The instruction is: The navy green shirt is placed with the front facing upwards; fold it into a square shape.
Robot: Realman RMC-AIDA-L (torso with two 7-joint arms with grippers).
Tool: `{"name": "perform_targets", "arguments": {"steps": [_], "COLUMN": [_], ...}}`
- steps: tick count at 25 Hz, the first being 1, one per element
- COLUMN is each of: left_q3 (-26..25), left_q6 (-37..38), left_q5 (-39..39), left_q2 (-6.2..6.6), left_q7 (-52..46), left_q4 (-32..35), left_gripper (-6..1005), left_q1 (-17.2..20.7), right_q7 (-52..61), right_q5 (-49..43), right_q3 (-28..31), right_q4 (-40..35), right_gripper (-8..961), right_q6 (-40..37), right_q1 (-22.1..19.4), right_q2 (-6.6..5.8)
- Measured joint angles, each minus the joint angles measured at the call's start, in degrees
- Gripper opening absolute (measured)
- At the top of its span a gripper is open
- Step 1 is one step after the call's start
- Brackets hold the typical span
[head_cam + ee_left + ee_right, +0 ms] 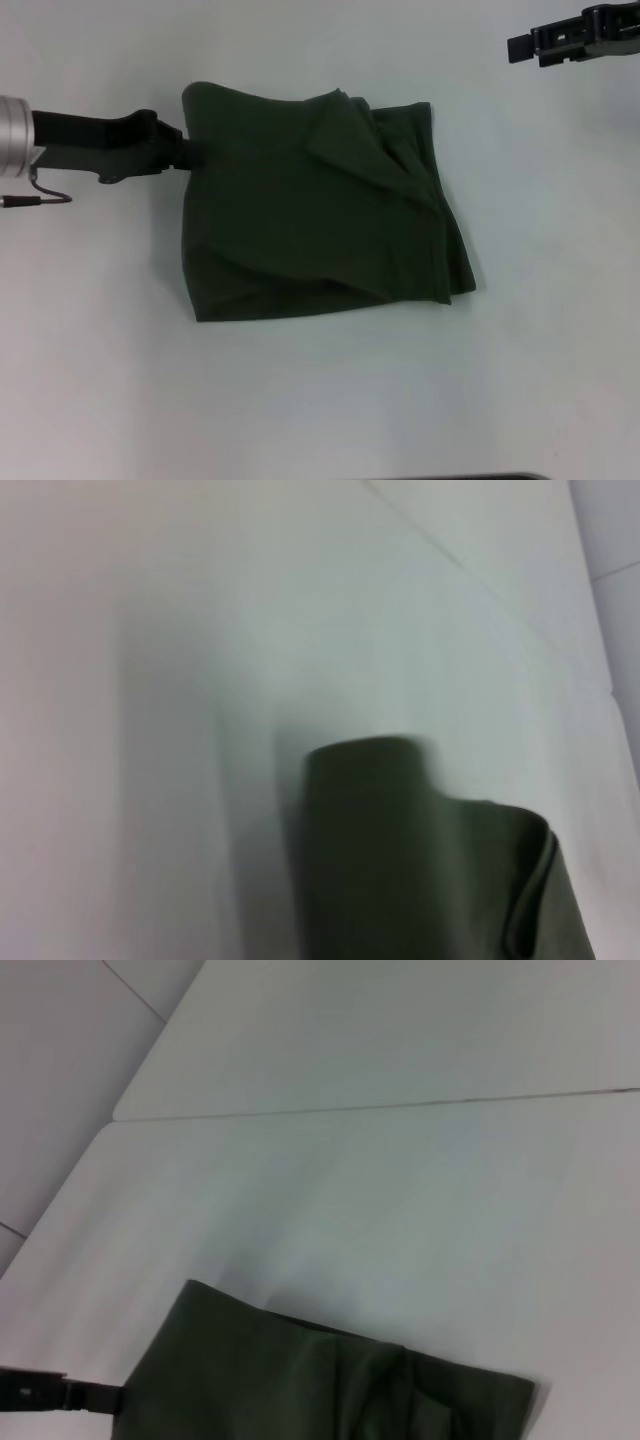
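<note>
- The navy green shirt (320, 215) sits mid-table on the white table (320, 400), already folded into a rough, lumpy square. No lettering showing, just plain dark fabric with diagonal creases on its right side.
- Left gripper (185, 150) comes in from the left, tips right at the shirt's far-left corner. Looks like it's touching the fabric edge, pinching it.
- Right gripper (520, 46) hangs far right, well apart from the shirt; can't tell if it's open or closed.

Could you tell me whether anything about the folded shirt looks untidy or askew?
Yes: the navy green shirt is roughly square, but its right side bunches into loose, uneven layers. The left gripper is at its upper left corner.
</note>
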Motion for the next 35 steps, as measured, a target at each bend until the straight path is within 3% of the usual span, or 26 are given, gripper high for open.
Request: {"name": "perform_targets", "arguments": {"steps": [4, 9, 15, 20, 26, 35], "left_q3": [-0.6, -1.9, -7.1, -7.7, -7.8, -11.4], "left_q6": [0.3, 3.0, 14.7, 21.8, 23.2, 23.0], "left_q5": [0.4, 0.1, -0.1, -0.2, -0.9, -1.2], "left_q2": [0.68, 2.05, 1.25, 1.15, 0.9, 0.83], "left_q7": [0.9, 0.6, 1.4, 2.0, 2.9, 4.1], "left_q4": [0.3, 2.1, 10.3, 11.0, 11.1, 10.6], "left_gripper": [28, 249, 488, 694, 733, 734], "left_q1": [1.1, 3.2, 5.7, 5.4, 5.1, 6.0], "right_q7": [0.7, 0.9, 3.0, 7.2, 9.8, 10.0], "right_q5": [0.0, 0.0, -0.1, -0.3, -0.4, -0.4], "right_q3": [0.2, 1.1, 0.9, -2.4, -11.2, -12.0], "right_q4": [0.0, 0.0, 0.0, 0.0, -0.1, 2.3], "right_gripper": [733, 735, 738, 741, 740, 741], "right_q6": [-0.1, -0.8, -2.5, -6.4, -6.5, -1.4], "right_q1": [-0.4, -0.5, -0.1, 2.1, 5.7, 8.8], "right_q2": [-0.08, -0.12, -0.31, 0.13, 1.65, 4.89]}}
